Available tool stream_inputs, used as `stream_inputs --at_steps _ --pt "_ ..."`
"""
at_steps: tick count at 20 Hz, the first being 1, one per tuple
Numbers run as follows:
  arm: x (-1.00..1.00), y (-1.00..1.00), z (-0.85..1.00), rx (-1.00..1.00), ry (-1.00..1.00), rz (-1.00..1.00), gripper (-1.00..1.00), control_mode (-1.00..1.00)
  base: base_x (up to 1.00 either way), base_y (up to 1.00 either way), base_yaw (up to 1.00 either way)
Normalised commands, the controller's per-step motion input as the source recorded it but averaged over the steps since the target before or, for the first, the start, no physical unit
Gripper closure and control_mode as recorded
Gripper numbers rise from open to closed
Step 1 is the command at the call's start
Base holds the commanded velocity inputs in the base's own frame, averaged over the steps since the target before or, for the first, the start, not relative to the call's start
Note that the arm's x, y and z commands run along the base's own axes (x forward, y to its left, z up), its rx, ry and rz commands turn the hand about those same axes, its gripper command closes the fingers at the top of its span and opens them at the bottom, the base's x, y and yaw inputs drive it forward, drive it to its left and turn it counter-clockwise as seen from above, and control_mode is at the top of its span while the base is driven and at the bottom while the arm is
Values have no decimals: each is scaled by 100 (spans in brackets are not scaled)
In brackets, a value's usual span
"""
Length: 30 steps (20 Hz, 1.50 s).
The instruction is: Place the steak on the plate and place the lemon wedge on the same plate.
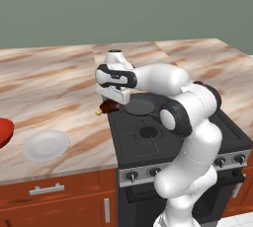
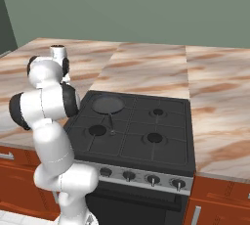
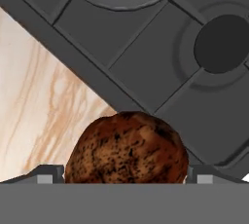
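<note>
The steak (image 3: pixel 127 150), a dark reddish-brown lump, is held in the air above where the marble counter meets the stove's left edge. My gripper (image 3: pixel 126 178) is closed on it, with one fingertip on each side of the meat. In the left base view the gripper (image 1: pixel 111 99) hangs from the bent arm, and the steak (image 1: pixel 108 106) shows just under it with its orange-tan bit pointing left. The white plate (image 1: pixel 46 145) rests on the counter well to the left and nearer the front edge, with nothing on it. The lemon wedge is out of view.
A dark frying pan (image 1: pixel 140 105) sits on the black stove's (image 1: pixel 148 137) rear left burner, just right of the gripper, its handle pointing forward (image 2: pixel 111 121). A red bowl (image 1: pixel 4 131) is at the far left edge. Marble counter (image 2: pixel 146 67) stretches behind and on both sides.
</note>
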Motion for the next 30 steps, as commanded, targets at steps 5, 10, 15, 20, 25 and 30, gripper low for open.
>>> stream_inputs --at_steps 5,10,15,20,25,30 --pt "-20 73 25 -6 0 15 100 -100 0 0 0" --pt "-8 81 5 -2 0 21 100 -100 0 0 0" --pt "-14 78 -4 0 0 28 100 -100 0 0 0" --pt "-13 65 -17 0 0 28 100 -100 0 0 0" --pt "-22 46 -40 0 0 20 100 -100 0 0 0" --pt "-3 33 -41 0 0 11 100 -100 0 0 0"
